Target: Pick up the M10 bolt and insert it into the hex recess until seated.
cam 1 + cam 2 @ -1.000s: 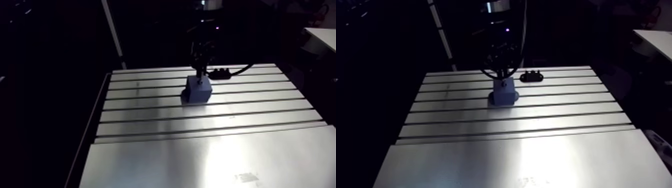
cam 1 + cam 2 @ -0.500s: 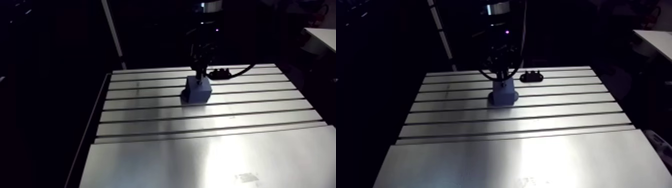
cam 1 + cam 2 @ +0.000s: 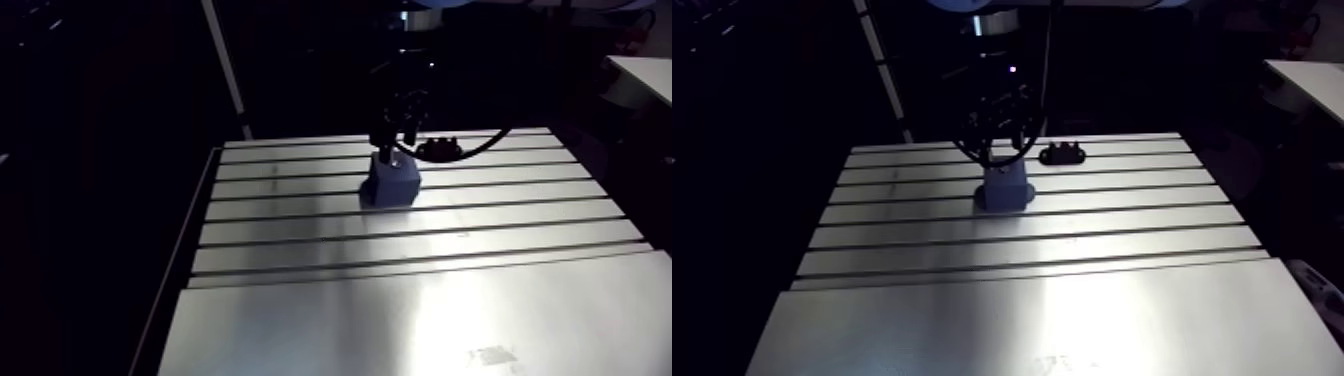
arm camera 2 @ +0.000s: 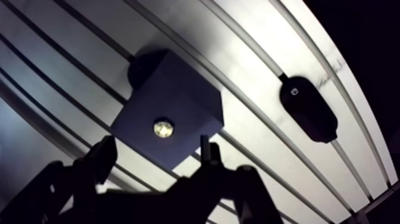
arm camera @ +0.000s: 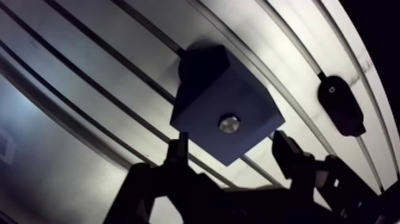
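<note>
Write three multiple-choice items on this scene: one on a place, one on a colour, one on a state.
1. Where is the bolt?
A. Set in the top face of the block
B. Lying loose beside the block
C. Pressed between the fingers

2. What colour is the block?
A. Red
B. Blue
C. Yellow

3. What state is the gripper in?
A. Shut on the bolt
B. Shut on the block
C. Open, holding nothing

Right letters:
1. A, since the wrist view shows the bolt's shiny round end in the middle of the block's top face.
2. B, since the block looks blue in both the arm view and the wrist view.
3. C, since its fingers stand apart on either side of the block's near edge with nothing pressed between them.
</note>
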Tool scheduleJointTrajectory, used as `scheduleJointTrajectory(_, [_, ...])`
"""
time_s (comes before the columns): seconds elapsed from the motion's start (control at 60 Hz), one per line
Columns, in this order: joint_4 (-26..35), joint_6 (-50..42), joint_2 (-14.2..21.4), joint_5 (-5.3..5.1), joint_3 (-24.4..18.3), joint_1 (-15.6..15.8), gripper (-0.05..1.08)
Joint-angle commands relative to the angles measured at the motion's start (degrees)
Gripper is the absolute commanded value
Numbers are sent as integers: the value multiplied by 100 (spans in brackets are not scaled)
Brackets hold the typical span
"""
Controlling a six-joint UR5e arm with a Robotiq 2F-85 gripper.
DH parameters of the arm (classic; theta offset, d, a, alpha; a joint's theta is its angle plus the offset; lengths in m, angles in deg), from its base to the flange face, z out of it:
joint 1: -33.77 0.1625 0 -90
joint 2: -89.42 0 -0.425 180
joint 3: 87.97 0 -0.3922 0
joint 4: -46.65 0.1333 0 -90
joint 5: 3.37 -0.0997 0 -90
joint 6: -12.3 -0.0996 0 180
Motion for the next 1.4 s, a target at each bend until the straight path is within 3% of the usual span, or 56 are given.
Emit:
scheduleJointTrajectory(0.017, [-117, 0, 9, -23, 3, -32, 2])
scheduleJointTrajectory(0.183, [-144, -41, 35, -74, -13, -42, 3])
scheduleJointTrajectory(0.333, [-129, -144, 127, -189, -99, -42, 7])
scheduleJointTrajectory(0.533, [-101, -506, 339, -184, -129, -59, 16])
scheduleJointTrajectory(0.667, [4, -1592, 464, -165, -237, -121, 49])
scheduleJointTrajectory(0.75, [187, -2028, 467, -165, -316, -130, 63])
scheduleJointTrajectory(0.767, [293, -2255, 467, -180, -351, -153, 72])
scheduleJointTrajectory(0.817, [406, -2490, 467, -189, -386, -171, 79])
scheduleJointTrajectory(0.833, [520, -2742, 467, -198, -406, -181, 88])
scheduleJointTrajectory(0.95, [698, -3398, 442, -257, -327, -145, 105])
scheduleJointTrajectory(1.0, [691, -3431, 433, -298, -300, -140, 107])
scheduleJointTrajectory(1.017, [675, -3459, 432, -364, -252, -169, 108])
scheduleJointTrajectory(1.033, [675, -3459, 432, -364, -252, -169, 108])
scheduleJointTrajectory(1.05, [673, -3470, 424, -449, -229, -181, 108])
scheduleJointTrajectory(1.117, [672, -3528, 399, -553, -217, -183, 107])
scheduleJointTrajectory(1.167, [672, -3586, 390, -559, -209, -183, 106])
scheduleJointTrajectory(1.217, [657, -3709, 388, -496, -200, -183, 106])
scheduleJointTrajectory(1.4, [305, -4062, 406, -500, -41, -224, 108])
